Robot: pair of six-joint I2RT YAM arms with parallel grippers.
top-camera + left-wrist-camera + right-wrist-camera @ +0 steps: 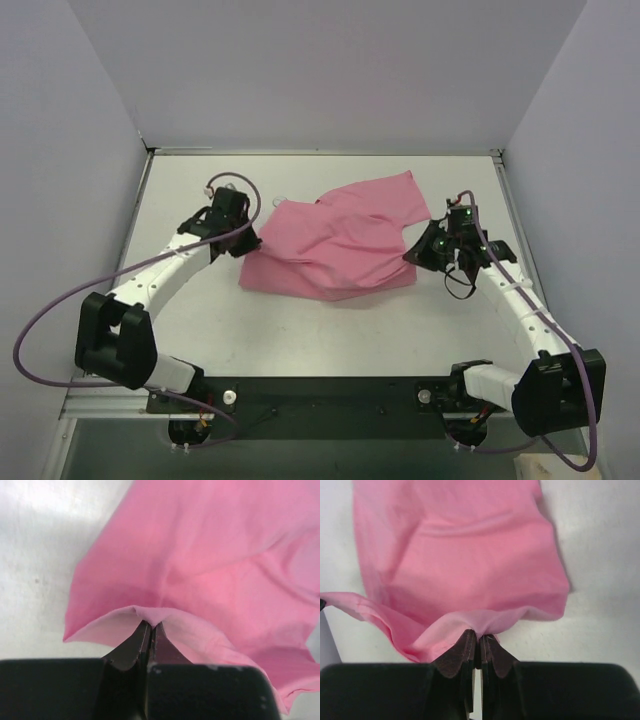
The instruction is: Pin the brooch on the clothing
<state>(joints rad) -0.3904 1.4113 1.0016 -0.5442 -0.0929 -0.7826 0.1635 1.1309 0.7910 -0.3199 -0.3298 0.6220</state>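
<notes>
The clothing [335, 245], a pink T-shirt, lies crumpled in the middle of the white table. My left gripper [254, 240] is at its left edge, and in the left wrist view it [150, 625] is shut on a raised fold of the pink cloth [210, 565]. My right gripper [414, 256] is at the shirt's right edge. The right wrist view shows it [479, 636] shut on the hem of the shirt [465, 545], which is pulled up into a peak. The brooch lies at the shirt's far left edge.
White walls enclose the table [330, 330] on the left, back and right. The brooch lies just beyond the shirt's far edge. Purple cables loop off both arms.
</notes>
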